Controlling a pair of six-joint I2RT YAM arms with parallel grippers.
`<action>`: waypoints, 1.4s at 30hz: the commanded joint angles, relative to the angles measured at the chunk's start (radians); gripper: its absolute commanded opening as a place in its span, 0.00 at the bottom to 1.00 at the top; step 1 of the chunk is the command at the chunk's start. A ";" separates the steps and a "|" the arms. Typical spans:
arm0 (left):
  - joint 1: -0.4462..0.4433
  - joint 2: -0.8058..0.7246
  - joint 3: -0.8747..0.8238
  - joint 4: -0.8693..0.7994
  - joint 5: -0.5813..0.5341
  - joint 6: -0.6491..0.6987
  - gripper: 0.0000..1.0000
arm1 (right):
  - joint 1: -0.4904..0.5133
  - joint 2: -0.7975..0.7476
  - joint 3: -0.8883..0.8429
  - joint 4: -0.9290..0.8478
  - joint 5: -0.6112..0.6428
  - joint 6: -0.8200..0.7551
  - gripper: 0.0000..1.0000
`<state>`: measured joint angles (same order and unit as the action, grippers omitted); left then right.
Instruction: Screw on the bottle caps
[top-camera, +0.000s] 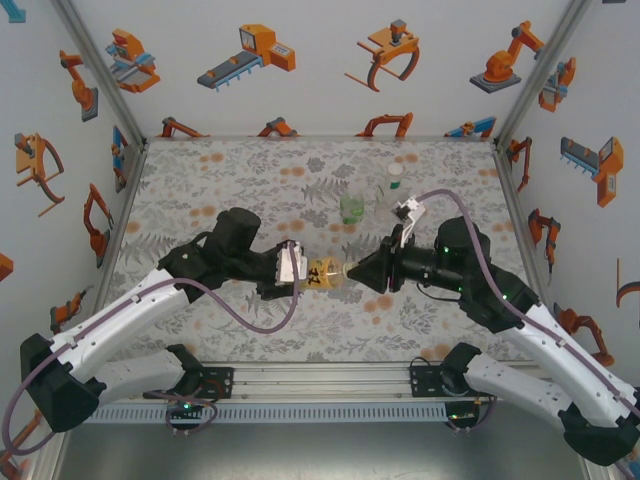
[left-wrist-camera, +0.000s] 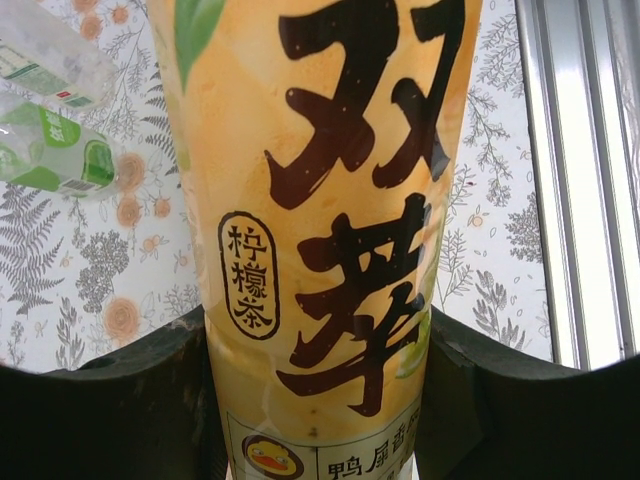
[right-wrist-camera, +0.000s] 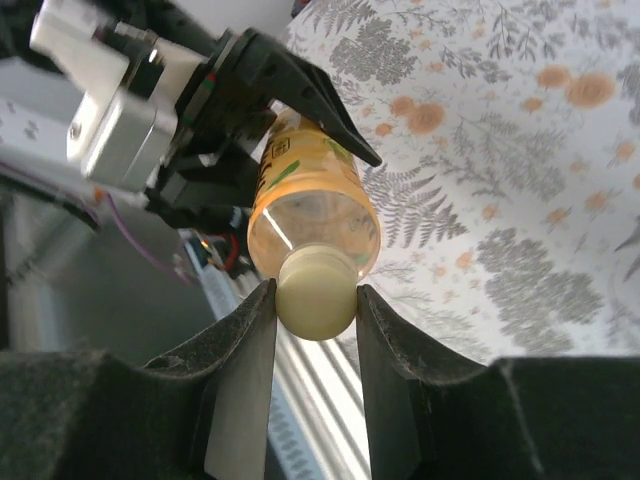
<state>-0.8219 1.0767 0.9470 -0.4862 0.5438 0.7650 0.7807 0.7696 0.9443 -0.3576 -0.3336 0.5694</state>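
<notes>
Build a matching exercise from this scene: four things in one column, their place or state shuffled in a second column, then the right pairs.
Things
1. orange-label bottle
2. pale cap
3. green-label bottle
4. clear bottle

Places or states
A. on the table, farthest back, right of its neighbour
B. pinched in the right tool, at a bottle's mouth
C. clamped sideways in the left tool, above the table
D. on the table, just beyond the two tools

Pairs: 1-C, 2-B, 3-D, 4-A
</notes>
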 joint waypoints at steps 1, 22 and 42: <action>-0.022 -0.023 0.010 0.022 0.082 0.025 0.00 | -0.001 -0.012 -0.042 0.053 0.125 0.270 0.09; -0.022 -0.032 0.002 0.047 0.073 -0.002 0.00 | 0.007 -0.191 -0.164 0.267 -0.014 -0.171 0.10; -0.006 0.002 0.032 0.079 -0.265 -0.130 0.00 | 0.007 -0.147 -0.186 0.110 -0.049 -0.580 0.11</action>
<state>-0.8375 1.0710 0.9478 -0.4389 0.3897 0.6918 0.7822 0.5934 0.7616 -0.1905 -0.4545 0.0196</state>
